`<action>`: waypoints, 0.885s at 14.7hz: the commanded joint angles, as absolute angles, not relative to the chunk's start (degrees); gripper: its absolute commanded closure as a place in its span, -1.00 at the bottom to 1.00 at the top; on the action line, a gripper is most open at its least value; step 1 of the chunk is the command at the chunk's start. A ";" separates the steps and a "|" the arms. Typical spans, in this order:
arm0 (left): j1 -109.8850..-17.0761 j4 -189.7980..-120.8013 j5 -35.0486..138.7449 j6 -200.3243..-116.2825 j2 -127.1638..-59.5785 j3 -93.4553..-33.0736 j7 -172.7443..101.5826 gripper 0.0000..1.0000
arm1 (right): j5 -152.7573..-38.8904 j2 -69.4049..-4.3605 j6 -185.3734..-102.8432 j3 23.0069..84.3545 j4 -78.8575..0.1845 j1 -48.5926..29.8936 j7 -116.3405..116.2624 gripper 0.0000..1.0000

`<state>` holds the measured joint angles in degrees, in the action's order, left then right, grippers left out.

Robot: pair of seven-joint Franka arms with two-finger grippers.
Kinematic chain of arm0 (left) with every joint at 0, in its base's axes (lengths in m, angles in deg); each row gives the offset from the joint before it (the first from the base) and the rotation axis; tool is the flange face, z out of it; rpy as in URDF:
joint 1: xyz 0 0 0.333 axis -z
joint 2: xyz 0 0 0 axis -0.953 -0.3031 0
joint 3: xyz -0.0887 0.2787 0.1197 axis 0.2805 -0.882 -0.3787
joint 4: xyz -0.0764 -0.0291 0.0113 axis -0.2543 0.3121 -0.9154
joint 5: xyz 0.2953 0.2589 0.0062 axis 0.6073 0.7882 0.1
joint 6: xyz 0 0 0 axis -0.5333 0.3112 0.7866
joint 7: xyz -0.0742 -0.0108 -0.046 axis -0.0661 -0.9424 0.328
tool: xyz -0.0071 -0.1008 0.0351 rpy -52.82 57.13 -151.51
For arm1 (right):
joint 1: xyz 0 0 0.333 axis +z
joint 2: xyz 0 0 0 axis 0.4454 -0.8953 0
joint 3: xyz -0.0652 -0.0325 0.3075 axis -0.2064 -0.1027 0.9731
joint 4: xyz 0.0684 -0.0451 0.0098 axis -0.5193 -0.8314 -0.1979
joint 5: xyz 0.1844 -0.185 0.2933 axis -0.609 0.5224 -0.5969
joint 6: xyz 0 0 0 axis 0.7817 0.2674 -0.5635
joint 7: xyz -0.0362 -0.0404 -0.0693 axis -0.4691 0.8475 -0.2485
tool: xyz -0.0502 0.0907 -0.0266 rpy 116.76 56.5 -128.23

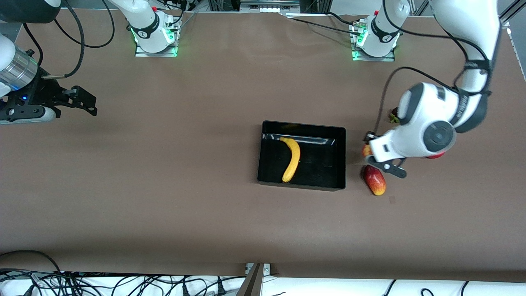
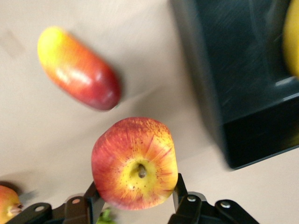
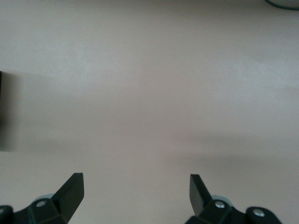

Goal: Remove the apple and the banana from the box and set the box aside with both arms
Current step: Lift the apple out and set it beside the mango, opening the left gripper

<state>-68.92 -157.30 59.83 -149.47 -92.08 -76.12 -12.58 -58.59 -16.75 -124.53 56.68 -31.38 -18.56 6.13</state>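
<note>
The left gripper (image 2: pixel 135 196) pinches the small round red apple with yellow streaks (image 2: pixel 134 162), stem hollow showing, over the table between the glossy black plastic tray (image 1: pixel 341 158) and the oblong red-yellow mango (image 1: pixel 374 180). The long curved yellow banana (image 1: pixel 291 158) lies in the tray. The right gripper (image 3: pixel 136 190) waits, fingers spread.

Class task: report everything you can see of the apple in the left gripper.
The apple is small and round, red with yellow streaks, its skin smooth. Its yellow stem hollow, with a short brown stem, faces the wrist camera. The left gripper is shut on it, a finger on either side, over the table beside the black tray. Nothing else touches it.
</note>
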 commanded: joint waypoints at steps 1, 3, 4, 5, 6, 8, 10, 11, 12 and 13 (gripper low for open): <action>-72.87 -166.65 60.22 -155.81 -89.65 -75.17 -6.38 0.48 | -58.36 -16.85 -124.02 57.37 -30.67 -19.24 6.22 -1.00; -74.37 -172.37 60.31 -161.09 -88.93 -75.17 -4.27 0.47 | -58.36 -16.85 -124.02 57.37 -30.67 -19.24 6.22 -1.00; -75.86 -174.74 60.31 -163.81 -88.93 -75.00 -2.86 0.46 | -58.36 -16.85 -123.94 57.29 -30.67 -19.24 6.22 -1.00; -77.00 -176.94 60.31 -166.97 -88.84 -74.74 -2.07 0.46 | -58.36 -16.85 -123.94 57.37 -30.67 -19.24 6.22 -1.00; -77.36 -177.66 60.31 -169.00 -88.93 -74.73 -1.10 0.42 | -58.36 -16.93 -123.94 57.29 -30.67 -19.24 6.22 -1.00; -77.63 -178.37 60.22 -169.46 -89.19 -74.73 -0.65 -0.17 | -58.36 -16.93 -123.94 57.37 -30.67 -19.24 6.22 -1.00; -77.89 -178.20 60.05 -169.37 -89.28 -74.65 -0.48 -1.00 | -58.36 -16.93 -123.94 57.29 -30.67 -19.24 6.22 -1.00; -77.89 -177.76 59.79 -168.94 -89.02 -74.56 -0.48 -1.00 | -58.36 -16.85 -123.94 57.28 -30.67 -19.24 6.22 -1.00; -77.80 -177.06 59.70 -168.50 -88.67 -74.30 -0.91 -1.00 | -58.36 -16.93 -123.94 57.28 -30.67 -19.24 6.22 -1.00; -77.80 -174.79 59.61 -166.49 -88.15 -73.51 -1.18 -1.00 | -58.36 -16.85 -123.94 57.37 -30.67 -19.24 6.22 -1.00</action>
